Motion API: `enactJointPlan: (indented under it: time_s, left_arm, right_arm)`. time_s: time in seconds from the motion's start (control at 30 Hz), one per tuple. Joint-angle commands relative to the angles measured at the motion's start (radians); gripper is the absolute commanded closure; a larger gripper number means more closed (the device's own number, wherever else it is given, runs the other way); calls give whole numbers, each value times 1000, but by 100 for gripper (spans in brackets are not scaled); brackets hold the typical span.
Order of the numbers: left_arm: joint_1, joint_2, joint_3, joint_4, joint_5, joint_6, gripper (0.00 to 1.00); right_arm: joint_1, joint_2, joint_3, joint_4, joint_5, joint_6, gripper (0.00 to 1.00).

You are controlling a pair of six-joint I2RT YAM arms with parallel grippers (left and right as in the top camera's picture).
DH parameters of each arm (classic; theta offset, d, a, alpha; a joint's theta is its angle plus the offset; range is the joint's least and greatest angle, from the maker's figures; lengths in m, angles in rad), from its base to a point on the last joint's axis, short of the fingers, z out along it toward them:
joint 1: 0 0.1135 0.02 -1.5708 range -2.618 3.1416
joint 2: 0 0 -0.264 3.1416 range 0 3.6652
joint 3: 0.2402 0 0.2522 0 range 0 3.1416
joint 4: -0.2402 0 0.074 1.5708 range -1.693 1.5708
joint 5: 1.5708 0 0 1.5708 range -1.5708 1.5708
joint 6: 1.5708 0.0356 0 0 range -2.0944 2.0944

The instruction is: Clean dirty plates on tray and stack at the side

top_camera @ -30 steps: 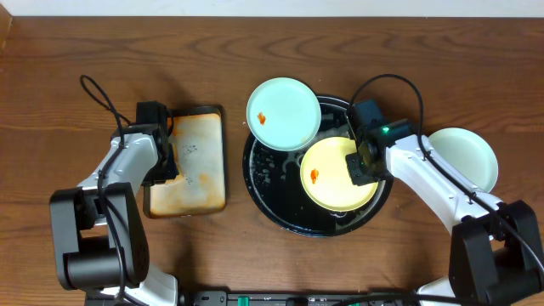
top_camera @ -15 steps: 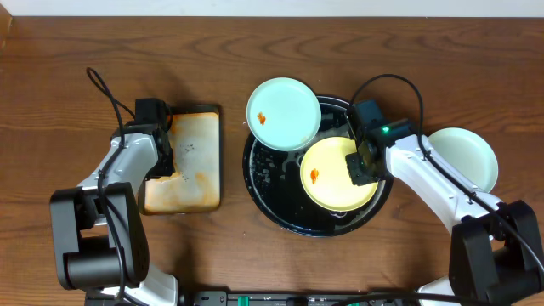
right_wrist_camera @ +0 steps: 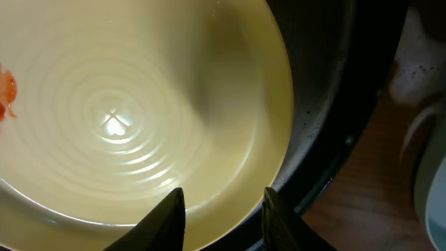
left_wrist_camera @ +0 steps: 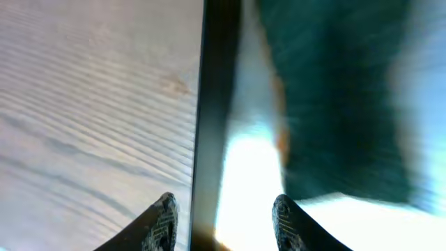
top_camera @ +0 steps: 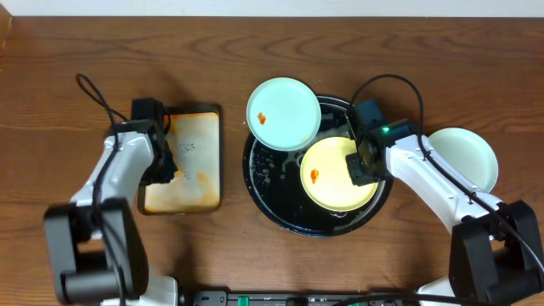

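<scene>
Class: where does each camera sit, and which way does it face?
Overhead: above table, facing down on tray, metal pan; left arm, right arm show.
Left wrist: on left arm, facing metal pan; left end effector shows.
Right wrist: on right arm, facing yellow plate; right end effector shows.
Shared: yellow plate, overhead and right wrist.

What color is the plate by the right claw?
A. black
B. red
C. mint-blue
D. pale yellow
D: the right claw sits at the rim of the pale yellow plate, which lies in the black tray.
</scene>
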Motion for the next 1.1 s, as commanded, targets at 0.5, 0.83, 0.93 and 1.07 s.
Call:
enactJointPlan:
  time_s: [0.5, 0.83, 0.93, 1.07]
  left_arm:
    - [2, -260, 6, -7, 522, -161, 36]
    - [2, -42, 5, 62, 299, -307, 43]
    - [2, 10, 5, 63, 226, -343, 49]
    - [1, 48, 5, 84, 159, -362, 50]
  right_arm:
    - [-6, -1, -1, 96, -219, -23, 66]
    - [-6, -1, -1, 89, -226, -15, 66]
    - [-5, -1, -1, 77, -225, -15, 66]
    - [-5, -1, -1, 73, -225, -16, 66]
